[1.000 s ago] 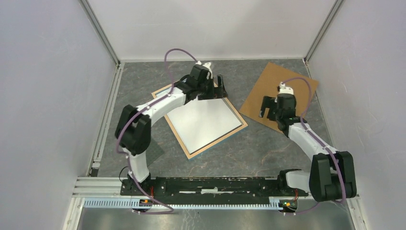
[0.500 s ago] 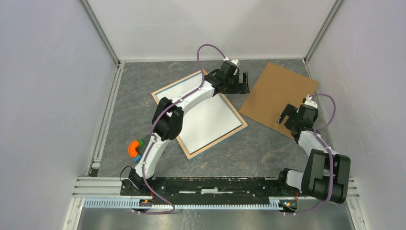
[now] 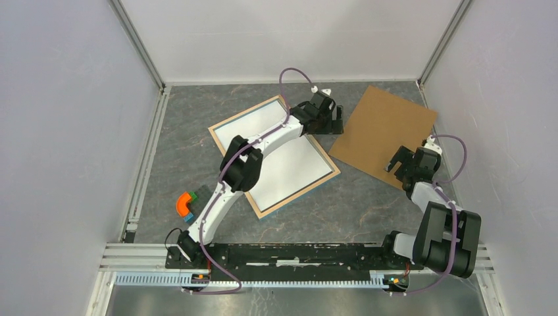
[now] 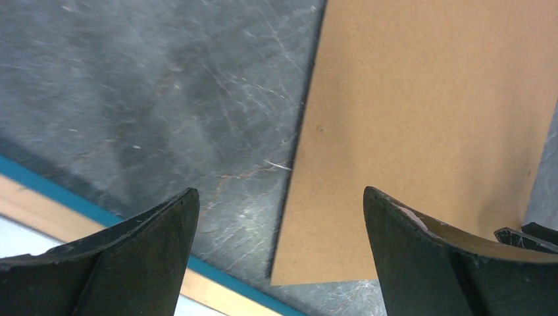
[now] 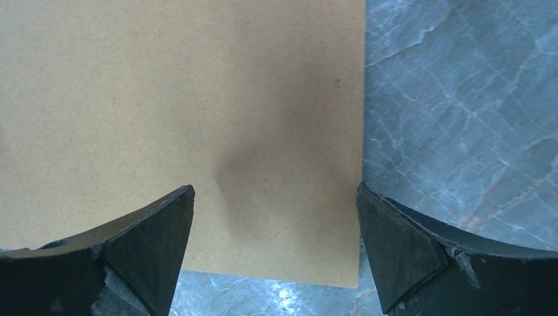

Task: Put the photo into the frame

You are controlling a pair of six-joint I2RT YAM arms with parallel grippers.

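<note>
The frame [image 3: 301, 195] lies flat at mid-table, its light wood back up. Its blue edge shows in the left wrist view [image 4: 222, 296]. Inside it lies the photo [image 3: 289, 164], only its plain white side showing, and a strip of that white shows in the left wrist view [image 4: 20, 232]. My left gripper [image 3: 337, 120] hangs open and empty [image 4: 279, 191] over the gap between the frame's right corner and the brown cardboard board [image 4: 428, 118]. My right gripper [image 3: 395, 161] is open and empty [image 5: 276, 186] above the board's near corner [image 5: 164, 99].
The brown cardboard board [image 3: 385, 125] lies flat at the back right, close to the right wall. A small orange, green and blue object [image 3: 186, 203] sits on the table by the left arm's lower link. Grey walls close in three sides.
My left arm swung right, from the frame's far corner to the gap beside the cardboard. My right arm drew back toward the board's near corner. The small coloured object came into view.
</note>
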